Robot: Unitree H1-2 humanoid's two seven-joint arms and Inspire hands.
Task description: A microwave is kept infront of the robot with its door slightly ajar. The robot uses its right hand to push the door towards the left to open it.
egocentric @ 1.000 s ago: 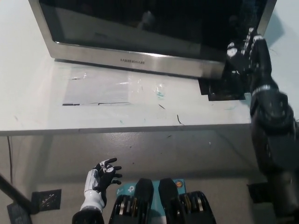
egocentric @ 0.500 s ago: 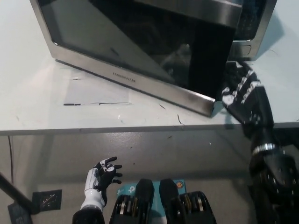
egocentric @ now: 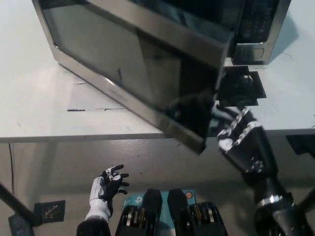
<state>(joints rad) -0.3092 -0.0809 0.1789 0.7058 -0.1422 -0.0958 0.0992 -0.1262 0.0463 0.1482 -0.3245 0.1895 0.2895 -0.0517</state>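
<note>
Because the door (egocentric: 142, 73) swings leftward, the right hand (egocentric: 238, 140) presses its free edge at 5 o'clock with fingers spread, holding nothing, while the left hand (egocentric: 109, 184) rests open below the bench (egocentric: 29, 113)

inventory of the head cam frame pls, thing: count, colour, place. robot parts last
microwave: 1, steel and black, far on the table, control panel at upper right
microwave door: 1, steel frame with dark glass, swung out past the table's near edge
table: 1, white, across the upper half
black mat: 1, black, on the table in front of the control panel
clear tape patch: 1, transparent, on the table left of centre, partly under the door
floor: grey, below the table edge
floor markers: 3, black, one with pale pattern, two on lower left floor, one on right floor
left hand: 1, white, lower left, fingers apart, holding nothing
right hand: 1, black, at the door's free edge, fingers spread
</note>
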